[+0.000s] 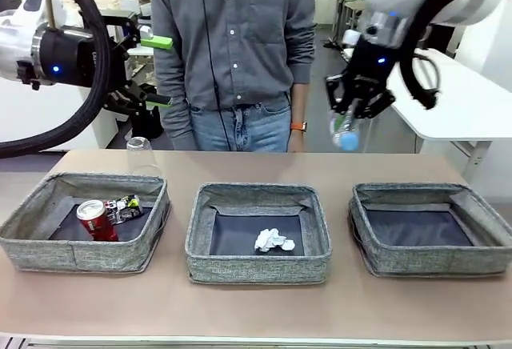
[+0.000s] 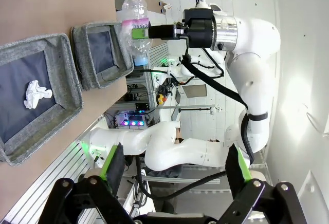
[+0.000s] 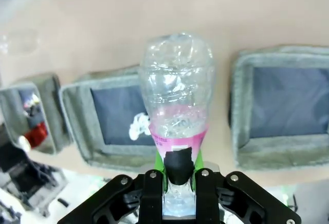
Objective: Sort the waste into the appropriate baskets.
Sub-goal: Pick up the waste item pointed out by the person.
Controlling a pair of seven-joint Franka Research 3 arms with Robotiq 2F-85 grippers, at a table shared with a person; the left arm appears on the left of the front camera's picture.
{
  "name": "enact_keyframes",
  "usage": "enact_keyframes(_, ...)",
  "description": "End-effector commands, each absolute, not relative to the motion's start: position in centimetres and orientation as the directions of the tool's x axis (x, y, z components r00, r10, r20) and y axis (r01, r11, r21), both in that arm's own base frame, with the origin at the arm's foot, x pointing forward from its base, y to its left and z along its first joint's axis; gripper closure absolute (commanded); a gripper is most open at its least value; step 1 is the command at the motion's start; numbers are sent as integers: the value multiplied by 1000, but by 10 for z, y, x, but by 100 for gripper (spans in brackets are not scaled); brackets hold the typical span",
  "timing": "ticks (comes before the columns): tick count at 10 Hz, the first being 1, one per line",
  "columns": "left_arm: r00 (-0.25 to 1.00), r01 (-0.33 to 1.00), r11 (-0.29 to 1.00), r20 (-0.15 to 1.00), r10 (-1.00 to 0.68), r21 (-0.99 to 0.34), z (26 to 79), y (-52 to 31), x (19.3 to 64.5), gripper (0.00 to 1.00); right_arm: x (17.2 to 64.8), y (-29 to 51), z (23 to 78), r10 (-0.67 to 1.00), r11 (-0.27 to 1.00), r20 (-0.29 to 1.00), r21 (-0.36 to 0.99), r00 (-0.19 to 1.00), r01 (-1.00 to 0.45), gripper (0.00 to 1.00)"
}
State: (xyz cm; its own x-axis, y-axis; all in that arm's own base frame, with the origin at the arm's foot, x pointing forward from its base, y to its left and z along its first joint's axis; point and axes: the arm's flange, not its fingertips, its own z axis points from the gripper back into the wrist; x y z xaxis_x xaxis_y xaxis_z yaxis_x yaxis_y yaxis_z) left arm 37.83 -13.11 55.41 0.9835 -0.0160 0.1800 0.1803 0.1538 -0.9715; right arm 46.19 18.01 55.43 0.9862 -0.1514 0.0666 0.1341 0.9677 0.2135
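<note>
Neck of clear plastic bottle (image 3: 177, 90) sticking out below right pincer (image 3: 178, 165).

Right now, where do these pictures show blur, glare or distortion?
Front view: even light, the clear plastic bottle slightly blurred. Left wrist view: rolled sideways, with bright glare on the white wall. Right wrist view: wide-angle lens bends the baskets, and the edges look soft.

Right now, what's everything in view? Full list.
baskets: 3, grey, row on table
table: 1, tan, under baskets
red can: 1, red, left basket
crushed can: 1, dark printed, left basket beside red can
paper ball: 1, white, middle basket
cup: 1, clear, table behind left basket
bottle: 1, clear, pink label, held aloft at right
person: 1, grey shirt, far side of table
left pincer: 1, black, green pads, open, raised left
right pincer: 1, black, shut on bottle
</note>
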Motion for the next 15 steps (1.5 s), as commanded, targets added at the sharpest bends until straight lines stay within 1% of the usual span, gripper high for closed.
enact_keyframes(1,985,169,138,170,-6,-976,558,-133,377,0,464,155,566,-234,950,66,227,970,213,87)
enact_keyframes(3,985,169,138,170,-6,-976,558,-133,377,0,464,155,566,-234,950,66,227,970,213,87)
enact_keyframes(4,985,169,138,170,-6,-976,558,-133,377,0,468,150,562,-213,956,75,223,974,192,79)
enact_keyframes(5,985,169,138,170,-6,-976,558,-133,377,0,472,176,588,-222,952,61,230,973,203,79)
enact_keyframes(6,985,169,138,170,-6,-976,558,-133,377,0,473,208,623,-209,957,60,216,976,191,79)
enact_keyframes(7,985,169,138,170,-6,-976,558,-133,377,0,470,243,659,-204,960,32,202,978,193,79)
enact_keyframes(8,985,169,138,170,-6,-976,558,-133,377,0,463,280,695,-222,963,-15,155,975,221,79)
enact_keyframes(9,985,169,138,170,-6,-976,558,-133,377,0,457,297,713,-217,970,-32,105,976,219,79)
enact_keyframes(10,985,169,138,170,-6,-976,558,-133,377,0,444,318,740,-196,978,-11,64,980,197,79)
enact_keyframes(11,985,169,138,170,-6,-976,558,-133,377,0,433,332,761,-203,978,-8,54,979,204,79)
enact_keyframes(12,985,169,138,170,-6,-976,558,-133,377,0,422,341,776,-178,983,16,56,984,176,79)
enact_keyframes(13,985,169,138,170,-6,-976,558,-133,377,0,412,345,787,-200,979,35,53,979,198,79)
enact_keyframes(14,985,169,138,170,-6,-976,558,-133,377,0,404,344,796,-185,980,51,79,981,181,79)
enact_keyframes(15,985,169,138,170,-6,-976,558,-133,377,0,399,343,799,-158,983,32,103,987,154,79)
